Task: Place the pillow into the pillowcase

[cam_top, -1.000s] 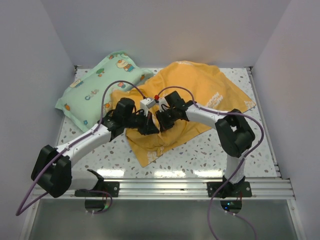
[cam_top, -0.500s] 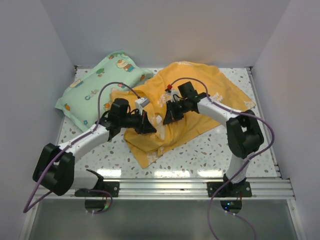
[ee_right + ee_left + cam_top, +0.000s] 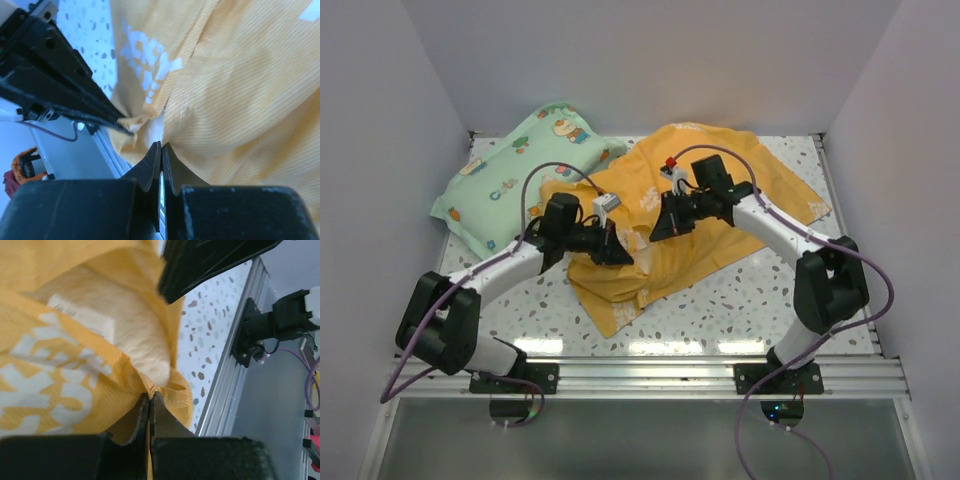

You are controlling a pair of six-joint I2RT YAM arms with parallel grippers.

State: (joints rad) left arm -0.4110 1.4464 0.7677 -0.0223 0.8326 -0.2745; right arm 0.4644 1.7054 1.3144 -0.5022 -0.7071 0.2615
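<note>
The orange-yellow pillowcase [image 3: 730,190] with white lettering lies rumpled on the middle of the table. The cream pillow [image 3: 132,327] shows inside its opening in the left wrist view, with most of it hidden under the cloth. My left gripper [image 3: 620,252] is shut on the pillowcase hem [image 3: 150,390] at the near side of the opening. My right gripper [image 3: 660,228] is shut on the cloth edge [image 3: 170,115] just right of it. A sliver of the pillow [image 3: 158,131] shows between the folds at the right jaws. The left gripper's fingers [image 3: 75,97] show in the right wrist view.
A mint-green cartoon-print pillow [image 3: 515,175] lies at the back left, touching the pillowcase. White walls close in the back and sides. An aluminium rail [image 3: 700,375] runs along the near edge. Speckled tabletop [image 3: 750,290] shows at the front right.
My right gripper has drawn back and to the right, away from the left gripper, lifting the cloth edge with it. My left gripper has stayed nearly in place, still pinching the hem.
</note>
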